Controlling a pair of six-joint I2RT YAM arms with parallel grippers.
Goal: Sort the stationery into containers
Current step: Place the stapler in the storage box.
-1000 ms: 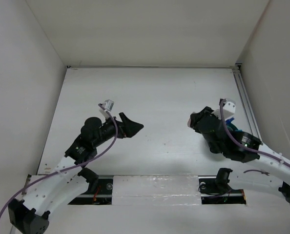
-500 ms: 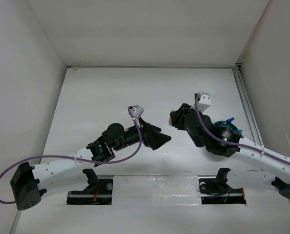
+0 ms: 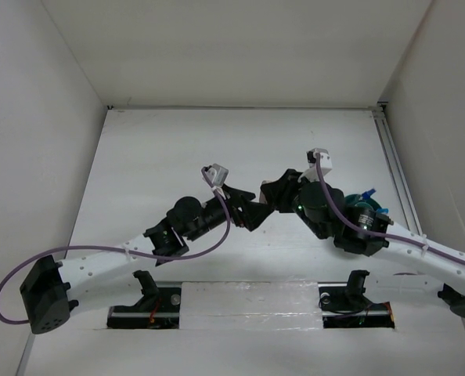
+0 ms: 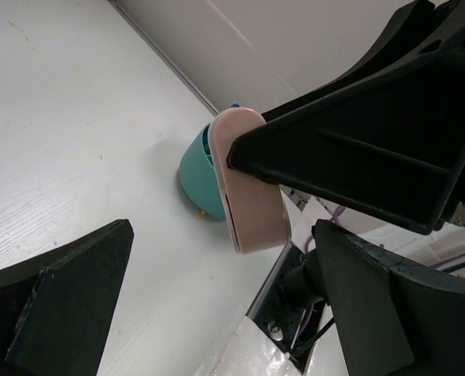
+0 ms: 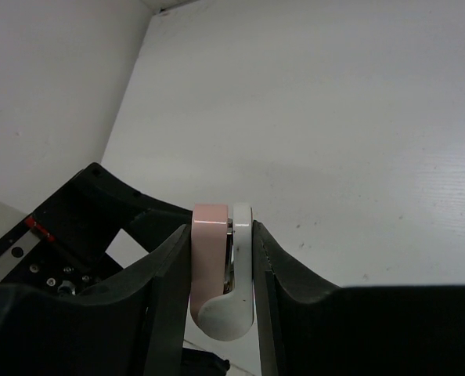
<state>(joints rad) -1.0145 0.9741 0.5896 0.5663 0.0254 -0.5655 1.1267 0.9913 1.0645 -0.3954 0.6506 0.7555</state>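
A small pink-and-white stationery piece [image 5: 221,270] with a metal strip inside is pinched between the fingers of my right gripper [image 5: 223,258], shut on it above the table's middle. In the left wrist view the same pink piece [image 4: 252,192] hangs ahead of my left gripper [image 4: 225,313], whose fingers stand wide open with nothing touching them. From above, the left gripper [image 3: 252,213] and right gripper [image 3: 270,196] nearly meet tip to tip. The teal cup [image 3: 373,207] stands behind the right arm, mostly hidden, with a blue cap [image 3: 365,193] sticking out; the left wrist view also shows the cup [image 4: 195,178].
White walls close in the table on three sides. A metal rail [image 3: 393,160] runs along the right edge. The arm bases and their black mounts [image 3: 350,294] sit at the near edge.
Both arms have swung toward the table's middle: the left gripper moved right and forward, the right gripper moved left with the pink-and-white piece, until their tips almost meet.
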